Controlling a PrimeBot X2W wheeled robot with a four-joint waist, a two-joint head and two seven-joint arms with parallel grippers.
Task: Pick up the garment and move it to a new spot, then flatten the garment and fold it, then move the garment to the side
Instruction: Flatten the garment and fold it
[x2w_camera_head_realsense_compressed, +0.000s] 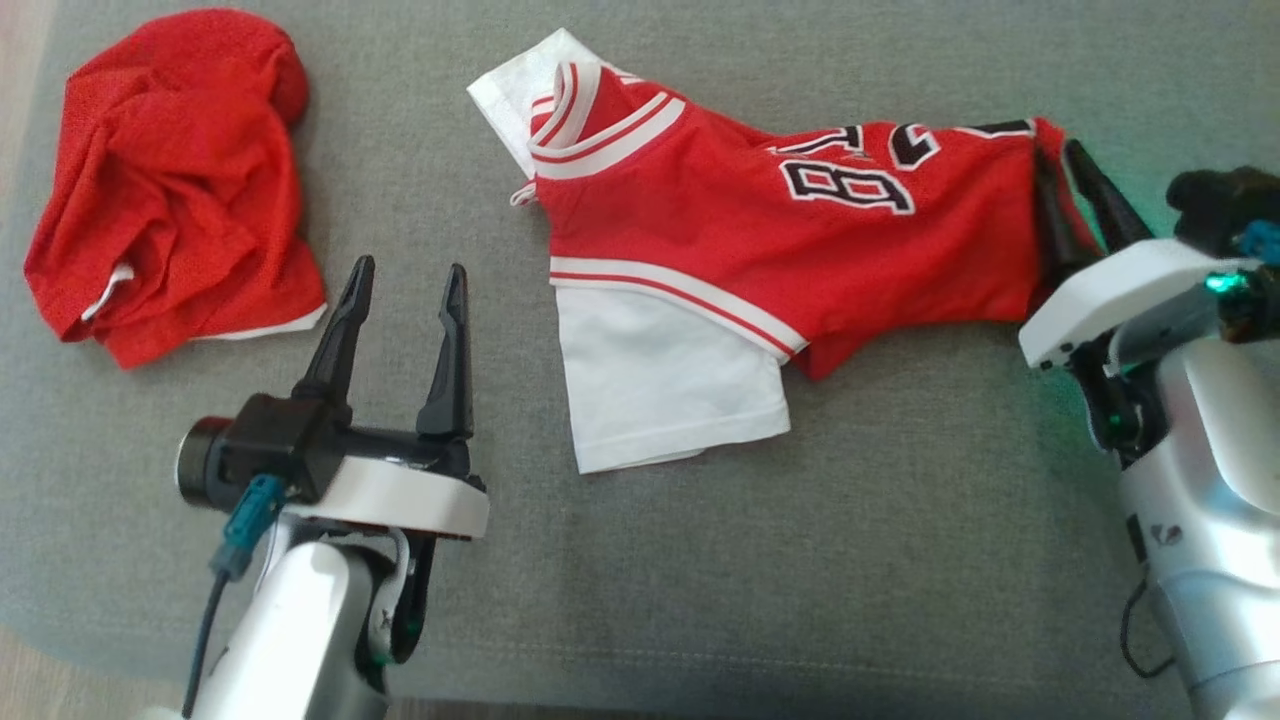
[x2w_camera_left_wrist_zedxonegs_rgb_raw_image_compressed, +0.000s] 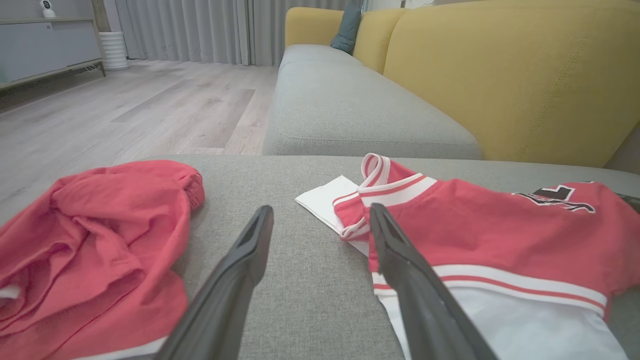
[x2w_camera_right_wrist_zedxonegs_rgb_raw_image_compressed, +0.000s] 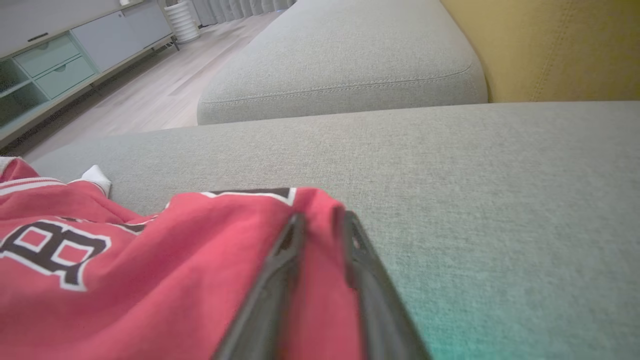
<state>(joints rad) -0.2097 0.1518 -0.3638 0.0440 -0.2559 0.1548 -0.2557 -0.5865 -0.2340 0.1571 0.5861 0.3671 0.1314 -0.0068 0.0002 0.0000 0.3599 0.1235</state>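
The garment (x2w_camera_head_realsense_compressed: 800, 250) is a red jersey with white trim, black lettering and white sleeves, spread across the grey cushion (x2w_camera_head_realsense_compressed: 900, 520). My right gripper (x2w_camera_head_realsense_compressed: 1057, 152) is at the jersey's right edge. In the right wrist view (x2w_camera_right_wrist_zedxonegs_rgb_raw_image_compressed: 324, 217) a fold of the red cloth (x2w_camera_right_wrist_zedxonegs_rgb_raw_image_compressed: 150, 270) lies between its two fingers, which stand a little apart; whether they pinch it is unclear. Left of the jersey's white sleeve, my left gripper (x2w_camera_head_realsense_compressed: 410, 268) hovers wide open with nothing in it. The left wrist view has those fingertips (x2w_camera_left_wrist_zedxonegs_rgb_raw_image_compressed: 320, 210) just short of the collar (x2w_camera_left_wrist_zedxonegs_rgb_raw_image_compressed: 375, 175).
A second red piece of clothing (x2w_camera_head_realsense_compressed: 170, 180) lies crumpled at the cushion's far left, also in the left wrist view (x2w_camera_left_wrist_zedxonegs_rgb_raw_image_compressed: 90, 250). Beyond are another grey seat (x2w_camera_left_wrist_zedxonegs_rgb_raw_image_compressed: 350, 110), a yellow backrest (x2w_camera_left_wrist_zedxonegs_rgb_raw_image_compressed: 500, 75) and wooden floor (x2w_camera_left_wrist_zedxonegs_rgb_raw_image_compressed: 150, 100). The cushion's front edge is near my arms.
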